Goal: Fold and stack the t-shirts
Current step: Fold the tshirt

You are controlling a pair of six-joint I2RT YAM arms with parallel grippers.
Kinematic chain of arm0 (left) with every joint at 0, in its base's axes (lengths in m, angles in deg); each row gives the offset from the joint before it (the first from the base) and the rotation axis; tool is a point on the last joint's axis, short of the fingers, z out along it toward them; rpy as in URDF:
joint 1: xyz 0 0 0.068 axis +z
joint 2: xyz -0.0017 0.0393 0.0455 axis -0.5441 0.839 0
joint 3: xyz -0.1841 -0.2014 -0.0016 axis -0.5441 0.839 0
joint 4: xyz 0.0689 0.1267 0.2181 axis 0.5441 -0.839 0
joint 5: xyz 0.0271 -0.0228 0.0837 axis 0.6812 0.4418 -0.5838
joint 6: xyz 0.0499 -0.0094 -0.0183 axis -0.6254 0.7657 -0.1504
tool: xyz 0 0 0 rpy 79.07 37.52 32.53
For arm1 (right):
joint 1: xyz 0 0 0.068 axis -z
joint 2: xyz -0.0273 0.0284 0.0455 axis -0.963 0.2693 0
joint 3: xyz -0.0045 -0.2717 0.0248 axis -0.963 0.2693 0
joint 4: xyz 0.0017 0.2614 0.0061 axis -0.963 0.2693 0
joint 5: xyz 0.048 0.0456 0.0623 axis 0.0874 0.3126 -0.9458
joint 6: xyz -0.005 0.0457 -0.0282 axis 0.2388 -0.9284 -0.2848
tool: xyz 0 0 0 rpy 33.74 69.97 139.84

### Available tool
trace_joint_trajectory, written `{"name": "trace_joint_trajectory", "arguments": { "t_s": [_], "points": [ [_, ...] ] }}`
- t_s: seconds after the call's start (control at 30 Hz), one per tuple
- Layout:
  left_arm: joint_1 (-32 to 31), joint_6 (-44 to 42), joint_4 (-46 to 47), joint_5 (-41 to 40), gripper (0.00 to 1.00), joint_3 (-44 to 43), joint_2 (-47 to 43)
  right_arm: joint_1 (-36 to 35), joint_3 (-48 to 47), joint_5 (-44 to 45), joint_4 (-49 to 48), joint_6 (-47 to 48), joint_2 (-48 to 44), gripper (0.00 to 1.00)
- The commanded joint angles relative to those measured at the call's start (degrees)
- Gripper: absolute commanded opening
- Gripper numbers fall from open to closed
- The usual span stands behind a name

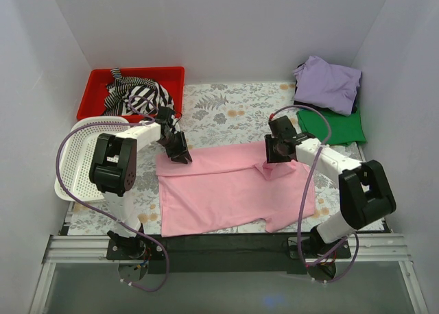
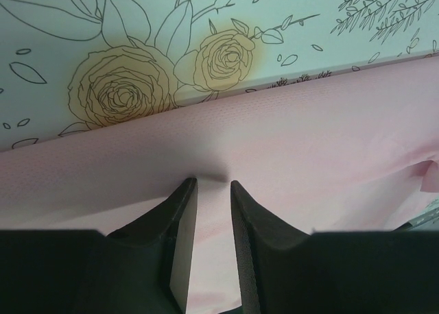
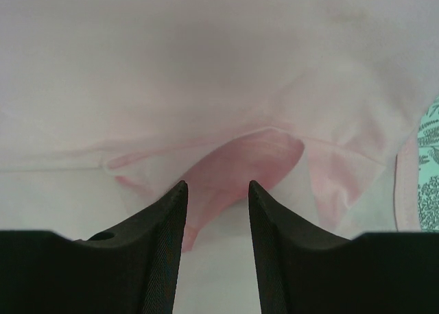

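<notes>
1. The pink t-shirt [image 1: 226, 190] is lying flat on the bench [image 1: 226, 105], its long axis running left to right across my front, with a sleeve poking out of the near edge toward my right end.
2. My left jaws are sitting at its far left corner, just inside the far edge where cloth is meeting flowered bench. They are standing narrow, with a small pucker at their tips; I cannot tell whether they are pinching it.
3. My right jaws are sitting on the same far edge toward the right end, where the cloth is bunching up. They are standing parted, somewhat wider, with a darker pink fold lying just ahead between the tips and nothing visibly clamped.
4. So both pairs are lining up along 1 edge, and the shirt's body is stretching from them toward me; I am judging the fold needs that edge carried to the near one.
5. The lavender t-shirt [image 1: 328, 83] and green t-shirt [image 1: 336, 127] are lying touching at the far right corner, nearer my right arm.
</notes>
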Motion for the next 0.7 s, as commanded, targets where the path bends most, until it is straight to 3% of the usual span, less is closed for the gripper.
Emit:
{"name": "trace_joint_trajectory", "arguments": {
  "t_s": [0.0, 0.43, 0.67],
  "points": [
    [-0.04, -1.57, -0.82, -3.56, 0.25, -0.6, 0.06, 0.55, -4.73, 2.22, -7.52, 3.21, 2.15, 0.47],
    [-0.13, -1.66, -0.56, -3.29, 0.25, -0.51, 1.46, 0.82, -10.45, -3.14, -9.37, 4.97, 11.29, 0.48],
    [-0.13, -2.1, -0.91, -3.3, 0.24, -0.78, 1.9, 0.82, -7.21, -4.81, -8.76, 4.62, 11.74, 0.47]
  ]
}}
